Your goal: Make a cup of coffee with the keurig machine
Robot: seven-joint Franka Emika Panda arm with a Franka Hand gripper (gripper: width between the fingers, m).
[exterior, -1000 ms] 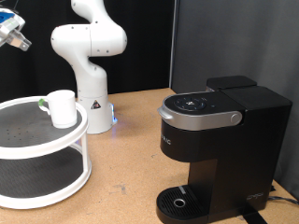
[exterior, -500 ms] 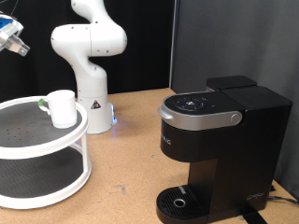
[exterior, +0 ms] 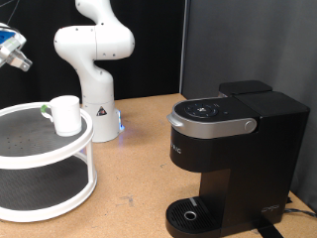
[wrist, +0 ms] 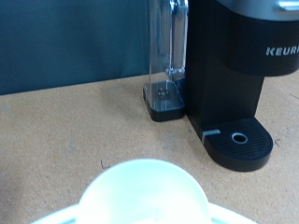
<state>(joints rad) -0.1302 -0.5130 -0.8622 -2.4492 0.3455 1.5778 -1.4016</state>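
Note:
The cup (exterior: 65, 114), a small white mug with a green mark at its handle, stands on the top tier of a white round two-tier stand (exterior: 30, 149) at the exterior view's left. In the wrist view the cup's rim (wrist: 145, 191) shows close below the camera. My gripper (exterior: 11, 50) hangs at the exterior view's top left edge, above and left of the cup, holding nothing that I can see. Its fingers do not show in the wrist view. The keurig machine (exterior: 233, 159), black with a silver-grey lid handle, stands at the right with its lid down. It also shows in the wrist view (wrist: 238, 75).
The white robot base (exterior: 94, 59) stands behind the stand. The machine's clear water tank (wrist: 166, 56) is at its side, and its round drip tray (exterior: 188, 213) is bare. A brown tabletop (exterior: 139, 169) lies between stand and machine.
The gripper has moved down a little at the exterior view's top left. The cup and the machine have not moved.

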